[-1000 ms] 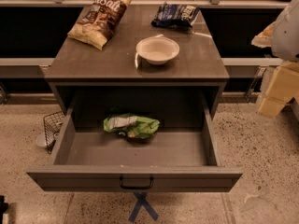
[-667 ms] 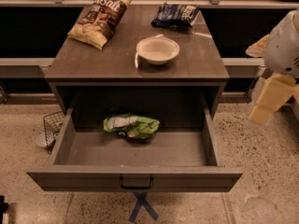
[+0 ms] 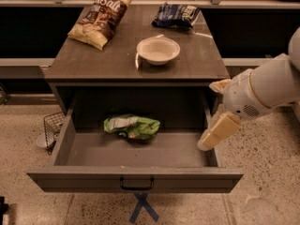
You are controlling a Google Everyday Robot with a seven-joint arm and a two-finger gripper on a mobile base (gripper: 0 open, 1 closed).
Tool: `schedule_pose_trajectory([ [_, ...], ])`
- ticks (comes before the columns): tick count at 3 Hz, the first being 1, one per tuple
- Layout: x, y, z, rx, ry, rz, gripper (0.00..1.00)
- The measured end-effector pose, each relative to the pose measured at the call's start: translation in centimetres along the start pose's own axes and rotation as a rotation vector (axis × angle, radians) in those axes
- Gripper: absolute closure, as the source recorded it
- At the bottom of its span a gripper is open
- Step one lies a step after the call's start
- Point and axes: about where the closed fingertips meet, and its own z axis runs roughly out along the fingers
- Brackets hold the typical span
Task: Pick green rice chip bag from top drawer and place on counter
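The green rice chip bag [image 3: 131, 126] lies flat on the floor of the open top drawer [image 3: 136, 181], left of its middle and near the back. The counter [image 3: 98, 60] is the cabinet's grey-brown top above the drawer. My gripper [image 3: 209, 115] is on the white arm coming in from the right. It hangs over the drawer's right wall, to the right of the bag and apart from it. Its cream fingers [image 3: 218, 131] stand apart and hold nothing.
On the counter stand a brown-and-cream chip bag [image 3: 99, 17] at the back left, a dark blue snack bag [image 3: 176, 15] at the back right and a white bowl [image 3: 158, 50] in the middle. A wire basket [image 3: 52, 128] stands on the floor left of the drawer.
My arm has moved in from the right edge, leftward and down, and the gripper now hangs at the drawer's right wall. The bag and the drawer have not moved.
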Motion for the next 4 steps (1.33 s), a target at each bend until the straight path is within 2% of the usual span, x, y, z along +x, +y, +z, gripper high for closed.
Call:
schedule_pose_trajectory([
  [1, -1.8, -0.9, 4.4, 0.039, -0.095, 0.007, 0.0],
  [2, -2.9, -2.9, 4.3, 0.121, -0.128, 0.006, 0.0],
  [3, -2.3, -1.9, 7.0, 0.118, -0.137, 0.046, 0.0],
  [4, -1.8, -1.2, 10.7, 0.063, -0.151, 0.117, 0.0],
])
